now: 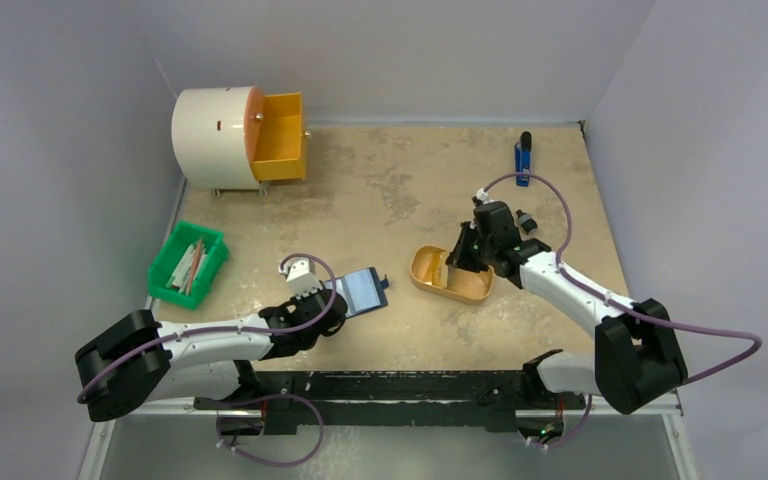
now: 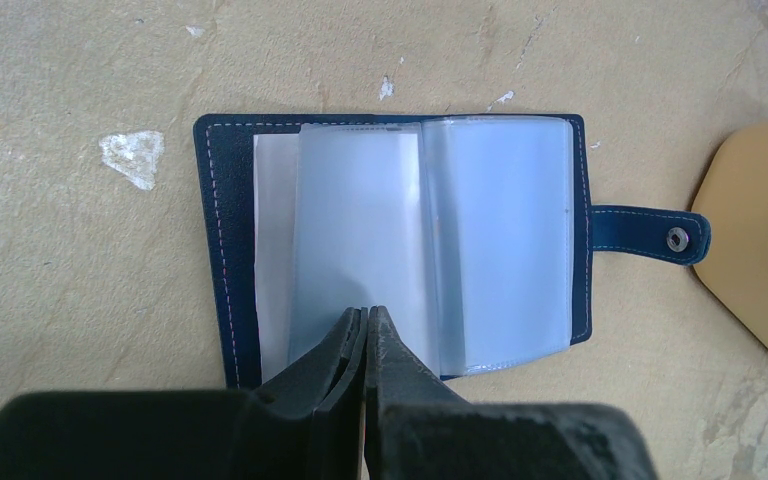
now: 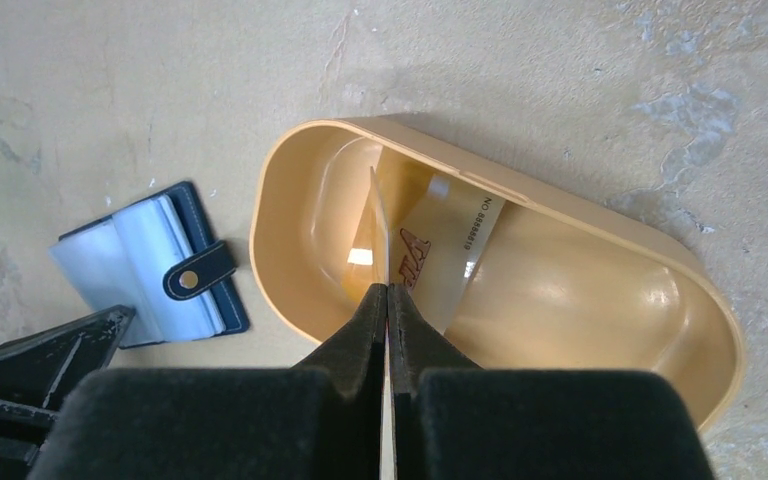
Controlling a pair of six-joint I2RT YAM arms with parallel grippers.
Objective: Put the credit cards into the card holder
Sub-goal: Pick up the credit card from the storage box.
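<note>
The card holder point(image 2: 500, 240) lies open on the table point(image 2: 80, 280), clear sleeves up, its snap tab pointing toward the orange tray point(image 3: 610, 300); the left claw point(image 2: 366, 312) is fully closed, tips at the near edge of a sleeve, though whether it pinches one cannot be told; the right claw point(image 3: 388, 290) is clamped on a credit card point(image 3: 380, 225) standing on edge inside the tray; a second card point(image 3: 460, 235) rests against the tray's wall.

The holder point(image 2: 222, 250) lies open on the mottled tan table point(image 2: 70, 300), its clear sleeves point(image 2: 500, 240) fanned and its snap tab point(image 2: 650, 232) pointing at a tan tray point(image 2: 750, 240) just beside it. The left gripper point(image 2: 365, 318) has its tips pressed together over the sleeves' near edge; whether it pinches one is unclear.
</note>
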